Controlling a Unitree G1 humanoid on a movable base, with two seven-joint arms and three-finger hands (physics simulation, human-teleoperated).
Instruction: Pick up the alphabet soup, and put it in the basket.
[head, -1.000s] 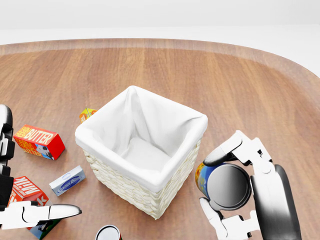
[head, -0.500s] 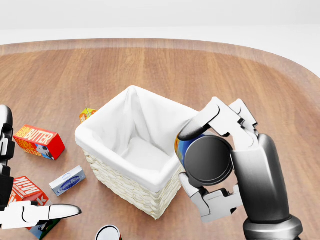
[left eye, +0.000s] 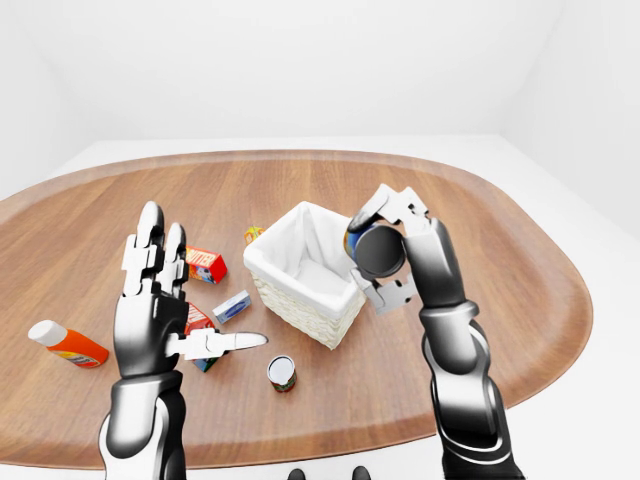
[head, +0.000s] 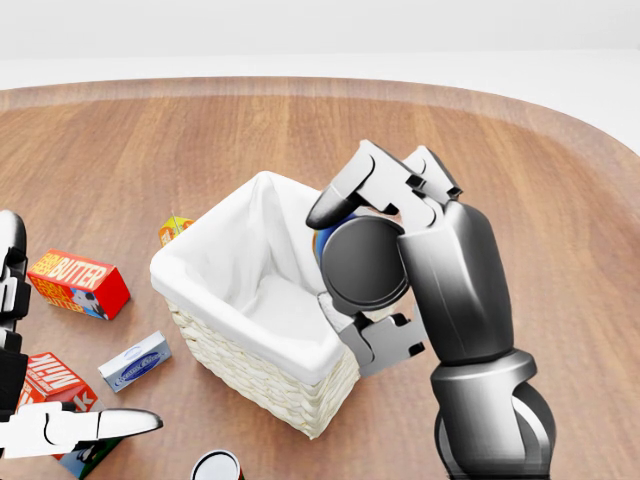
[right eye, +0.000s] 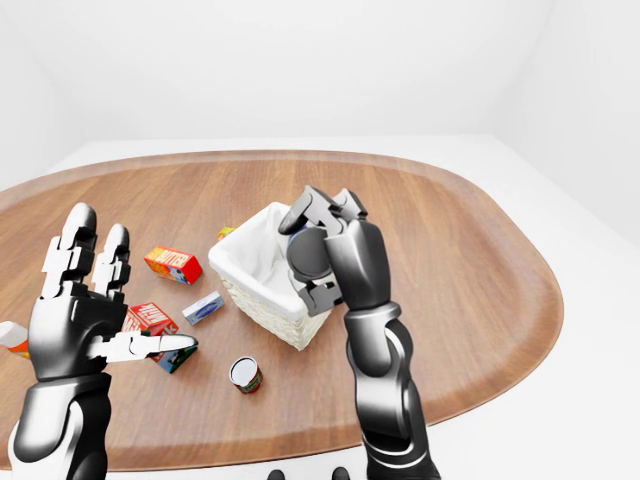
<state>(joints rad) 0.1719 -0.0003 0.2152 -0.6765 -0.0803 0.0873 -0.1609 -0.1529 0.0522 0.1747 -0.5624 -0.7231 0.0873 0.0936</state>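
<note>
My right hand (head: 338, 272) is shut on the alphabet soup can (head: 362, 266). I see the can's dark round end and a strip of its blue and yellow label. The hand holds it in the air over the right rim of the white-lined wicker basket (head: 200, 258), which stands mid-table; in the left-eye view the can (left eye: 380, 251) hangs at the basket's upper right edge. My left hand (left eye: 160, 295) is open and empty, fingers spread, held up left of the basket.
Left of the basket lie a red butter box (head: 78, 283), a small blue-white box (head: 134, 361), another red box (head: 50, 380) and a small orange box (head: 175, 228). A second can (head: 217, 466) stands below the basket. An orange bottle (left eye: 68, 343) lies at far left.
My right hand has carried the can up and to the left, from beside the basket's right wall to over its right rim. The left hand has not moved.
</note>
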